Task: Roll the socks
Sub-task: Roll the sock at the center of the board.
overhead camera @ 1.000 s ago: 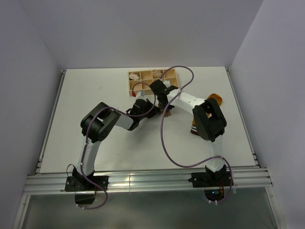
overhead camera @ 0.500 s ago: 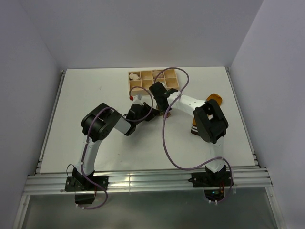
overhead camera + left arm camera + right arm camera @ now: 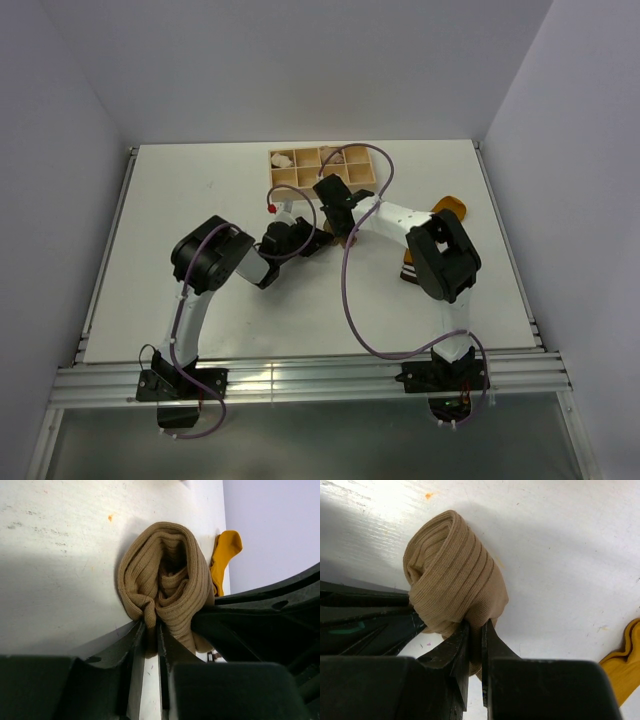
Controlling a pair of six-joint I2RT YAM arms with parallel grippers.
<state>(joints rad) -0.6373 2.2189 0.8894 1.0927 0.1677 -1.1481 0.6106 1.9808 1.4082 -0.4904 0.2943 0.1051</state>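
The tan sock is a tight rolled bundle on the white table, mid-table between both grippers, mostly hidden by them in the top view. My left gripper pinches a fold at the roll's lower edge; its jaws are nearly together with fabric between them. From the opposite side my right gripper is shut on the roll's edge. In the top view the left gripper and right gripper meet over the roll. The mustard-orange sock lies flat to the right, partly under the right arm, and shows in both wrist views.
A wooden compartment tray stands just behind the grippers, with small pale bundles in some cells. The right arm's purple cable loops over the table between the arms. A raised rail borders the near edge.
The left wrist has drawn back toward the near left and turned, and its jaws have eased slightly. The right gripper has shifted a little with the roll and stays closed.
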